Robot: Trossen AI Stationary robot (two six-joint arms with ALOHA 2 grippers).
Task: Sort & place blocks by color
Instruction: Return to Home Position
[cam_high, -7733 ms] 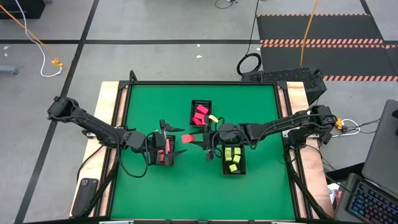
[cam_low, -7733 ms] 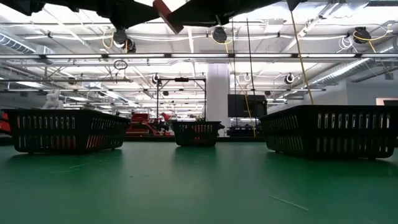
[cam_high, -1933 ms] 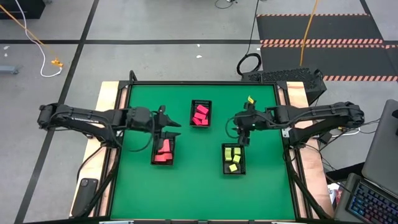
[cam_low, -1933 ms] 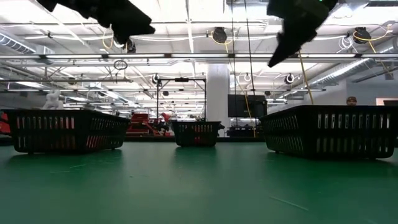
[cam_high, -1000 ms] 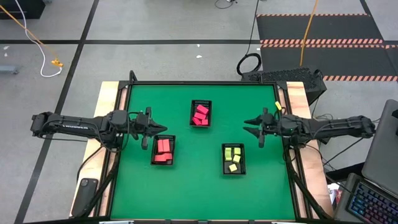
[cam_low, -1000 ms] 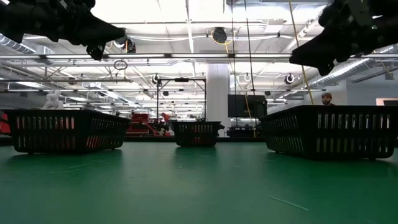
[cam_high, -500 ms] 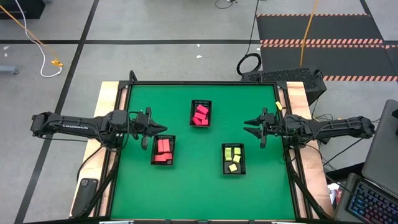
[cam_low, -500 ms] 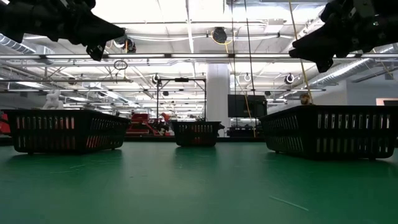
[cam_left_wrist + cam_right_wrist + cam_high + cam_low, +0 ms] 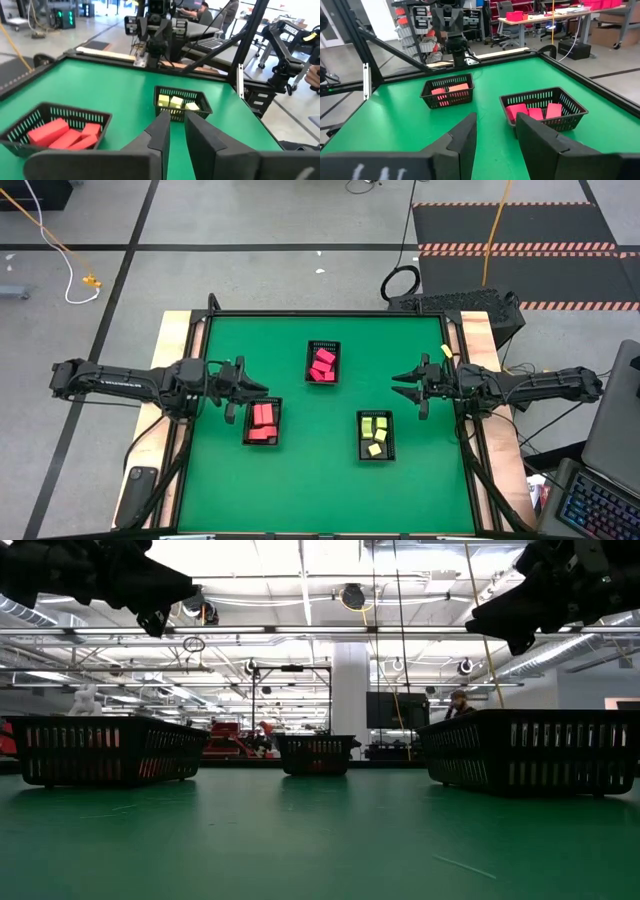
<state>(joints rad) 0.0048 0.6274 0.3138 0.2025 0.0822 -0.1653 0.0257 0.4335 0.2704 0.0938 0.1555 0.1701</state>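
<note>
The blocks lie sorted in three black trays on the green table. Salmon-orange blocks (image 9: 262, 418) fill the left tray, pink-red blocks (image 9: 321, 364) the far middle tray, and pale yellow blocks (image 9: 375, 430) the right tray. My left gripper (image 9: 256, 388) hovers at the left tray's far edge, pointing toward the table's right. Its fingers (image 9: 161, 131) stand a narrow gap apart with nothing between them. My right gripper (image 9: 398, 385) hovers near the table's right edge, pointing left. It is open and empty (image 9: 496, 125).
The three trays (image 9: 100, 750), (image 9: 315, 753), (image 9: 530, 750) stand apart on the mat. Bare green mat (image 9: 310, 470) stretches across the near half of the table. A raised black frame (image 9: 325, 313) edges the table. A person (image 9: 458, 705) shows in the room beyond.
</note>
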